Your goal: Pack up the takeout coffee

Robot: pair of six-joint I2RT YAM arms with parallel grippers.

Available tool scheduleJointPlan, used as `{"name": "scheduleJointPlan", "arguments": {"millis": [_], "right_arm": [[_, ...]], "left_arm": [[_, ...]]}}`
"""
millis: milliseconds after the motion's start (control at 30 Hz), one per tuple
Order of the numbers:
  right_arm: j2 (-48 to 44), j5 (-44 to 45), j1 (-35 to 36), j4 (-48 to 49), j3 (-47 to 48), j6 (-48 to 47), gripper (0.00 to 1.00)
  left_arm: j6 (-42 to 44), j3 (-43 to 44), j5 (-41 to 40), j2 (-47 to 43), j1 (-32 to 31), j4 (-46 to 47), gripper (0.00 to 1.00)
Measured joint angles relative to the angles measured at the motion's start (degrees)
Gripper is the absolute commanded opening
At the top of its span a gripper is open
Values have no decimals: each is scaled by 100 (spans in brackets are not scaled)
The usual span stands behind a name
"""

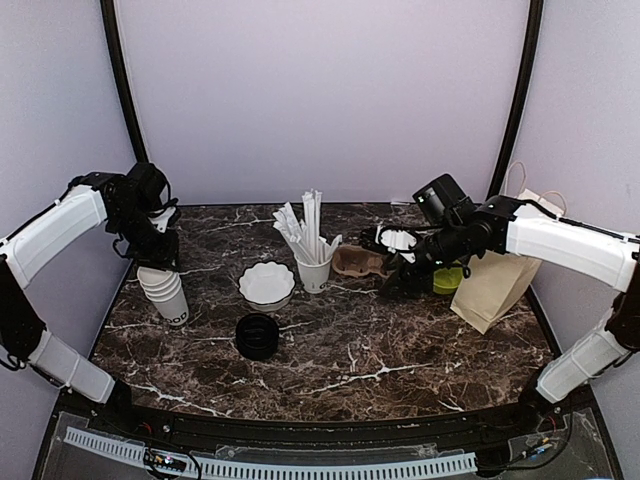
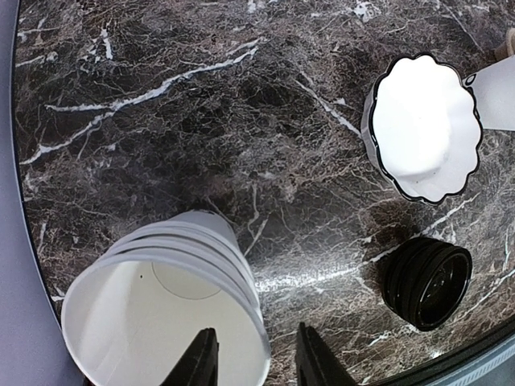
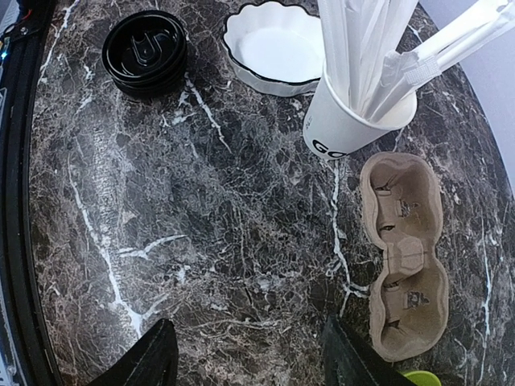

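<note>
No lidded coffee cup shows. A stack of open white paper cups (image 1: 165,293) with black lettering stands at the left, also in the left wrist view (image 2: 161,322). A stack of black lids (image 1: 258,336) lies in front of centre and shows in both wrist views (image 2: 426,281) (image 3: 146,52). My left gripper (image 1: 155,255) is open right above the cup stack, its jaws (image 2: 256,362) astride the top cup's rim, one finger inside and one outside. My right gripper (image 1: 400,275) is open and empty (image 3: 253,362) over bare table beside the brown cardboard cup carrier (image 3: 402,257).
A white scalloped bowl (image 1: 267,283) and a small white cup of straws (image 1: 314,272) stand mid-table. The cup carrier (image 1: 358,262) lies right of them. A brown paper bag (image 1: 495,285) stands at the right, with a small green thing (image 1: 447,280) beside it.
</note>
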Motion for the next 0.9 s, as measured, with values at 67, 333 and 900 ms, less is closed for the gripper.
{"name": "scheduleJointPlan", "arguments": {"millis": [67, 333, 900], "right_arm": [[0, 4, 0, 46, 0, 28, 62], [13, 105, 0, 140, 2, 101, 62], [11, 286, 0, 262, -90, 96, 61]], "left_arm": [[0, -11, -13, 48, -7, 0, 36], [-2, -17, -184, 146, -7, 2, 21], [-22, 87, -597, 267, -13, -79, 0]]}}
